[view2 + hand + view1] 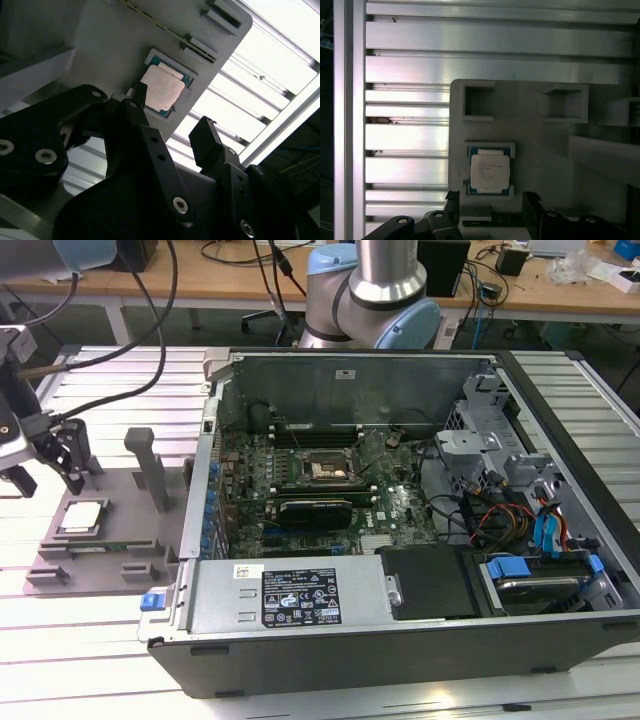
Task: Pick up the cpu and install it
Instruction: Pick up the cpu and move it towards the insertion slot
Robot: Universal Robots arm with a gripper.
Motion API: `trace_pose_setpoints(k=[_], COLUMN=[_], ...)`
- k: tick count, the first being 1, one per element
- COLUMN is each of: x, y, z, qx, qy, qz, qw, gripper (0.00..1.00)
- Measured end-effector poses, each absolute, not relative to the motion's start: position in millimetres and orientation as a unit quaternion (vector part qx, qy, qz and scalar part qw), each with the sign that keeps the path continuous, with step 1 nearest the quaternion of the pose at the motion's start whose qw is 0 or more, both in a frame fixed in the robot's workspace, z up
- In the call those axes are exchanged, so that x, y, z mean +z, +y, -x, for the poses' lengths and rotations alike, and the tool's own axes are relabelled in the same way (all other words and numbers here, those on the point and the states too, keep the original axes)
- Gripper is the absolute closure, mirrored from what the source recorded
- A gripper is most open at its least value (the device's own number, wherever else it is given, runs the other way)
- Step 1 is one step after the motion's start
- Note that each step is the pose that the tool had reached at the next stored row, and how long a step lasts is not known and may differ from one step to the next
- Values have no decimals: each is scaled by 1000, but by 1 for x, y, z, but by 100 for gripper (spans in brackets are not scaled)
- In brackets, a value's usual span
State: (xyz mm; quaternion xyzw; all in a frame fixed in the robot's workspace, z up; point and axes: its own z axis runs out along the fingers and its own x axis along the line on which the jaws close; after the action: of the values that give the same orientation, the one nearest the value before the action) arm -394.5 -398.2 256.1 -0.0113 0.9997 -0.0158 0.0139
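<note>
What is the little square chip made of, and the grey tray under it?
The chip looks metal on top: a pale silvery plate with a dull sheen, rimmed by a greenish edge. The tray seems matte grey plastic, judging by its moulded pockets and no glare.

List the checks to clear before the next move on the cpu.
1. cpu lying flat in its pocket of the grey tray: ok.
2. end effector open and empty: ok.
3. end effector clear of the cpu, no contact: ok.
4. end effector centred over the cpu: cannot tell.
5. computer case open: ok.
6. motherboard socket ready: cannot tell.
</note>
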Motion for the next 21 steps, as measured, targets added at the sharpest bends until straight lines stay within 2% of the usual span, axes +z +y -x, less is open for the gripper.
trace_pose_setpoints(k=[21], x=[226], y=[-398], z=[389], qx=[-16], qy=[1000], qz=[17], qw=[13], gripper=[38])
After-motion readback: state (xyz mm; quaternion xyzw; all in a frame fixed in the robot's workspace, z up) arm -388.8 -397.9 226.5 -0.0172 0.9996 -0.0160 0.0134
